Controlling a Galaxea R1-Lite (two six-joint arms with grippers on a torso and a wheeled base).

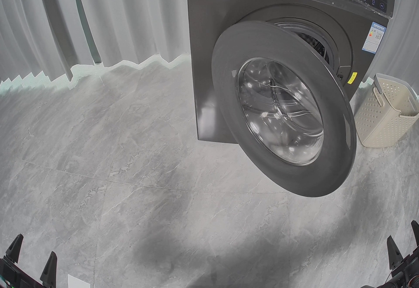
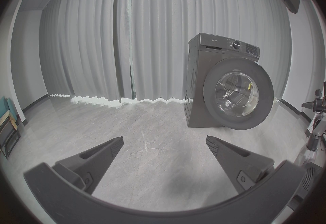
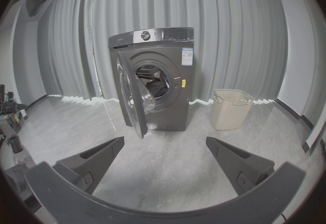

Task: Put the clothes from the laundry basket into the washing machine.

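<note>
A dark grey front-loading washing machine (image 1: 218, 18) (image 2: 200, 75) (image 3: 152, 51) stands ahead with its round glass door (image 1: 283, 110) (image 3: 133, 95) swung wide open. Dark clothes (image 3: 157, 87) lie inside the drum. A cream perforated laundry basket (image 1: 386, 112) (image 3: 231, 109) stands on the floor beside the machine, on its right. My left gripper (image 1: 31, 251) (image 2: 164, 141) is low at the front left, open, holding nothing. My right gripper (image 1: 403, 236) (image 3: 164, 141) is low at the front right, also open with nothing in it.
Pale pleated curtains (image 1: 109, 5) hang behind the machine. The grey marble-look floor (image 1: 131, 162) stretches wide to the left and front. The open door juts out toward me over the floor. A small stand (image 2: 8, 129) sits by the left wall.
</note>
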